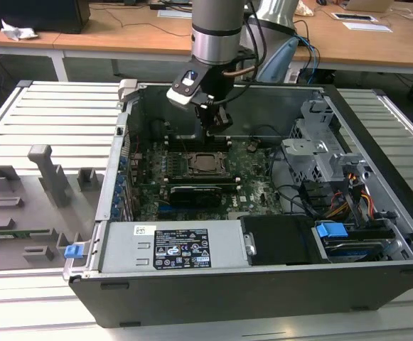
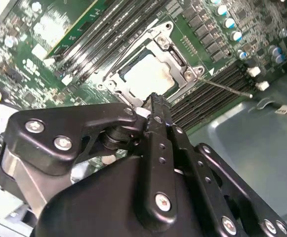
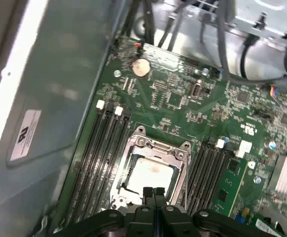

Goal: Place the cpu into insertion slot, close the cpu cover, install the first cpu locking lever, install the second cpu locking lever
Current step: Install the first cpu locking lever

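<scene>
The cpu [image 1: 205, 163] [image 2: 148, 75] [image 3: 150, 174] lay flat in the insertion slot [image 3: 125, 170] on the green motherboard [image 3: 183, 98], inside the open computer case [image 1: 227, 291]. Its pale metal top showed through the window of the cpu cover [image 2: 175, 57] [image 3: 158, 146], which was folded down over it. In the exterior view the gripper [image 1: 219, 126] [image 2: 155, 101] [image 3: 153, 193] hung above the socket's far edge, apart from the chip. In both wrist views its tips sat over the rim of the cover. The two black fingertips [image 3: 147, 192] were pressed side by side with no gap, and nothing was seen held between them. A thin metal rod [image 2: 227, 88] reached from one corner of the socket out over the neighbouring memory slots [image 2: 207, 96]; whether it was latched could not be told. A black label [image 1: 181, 249] was noted on the grey power supply, a small white sticker [image 1: 141, 230] beside it, and a white label [image 3: 24, 136] on the case wall. The print on the first two was too small to make out.
</scene>
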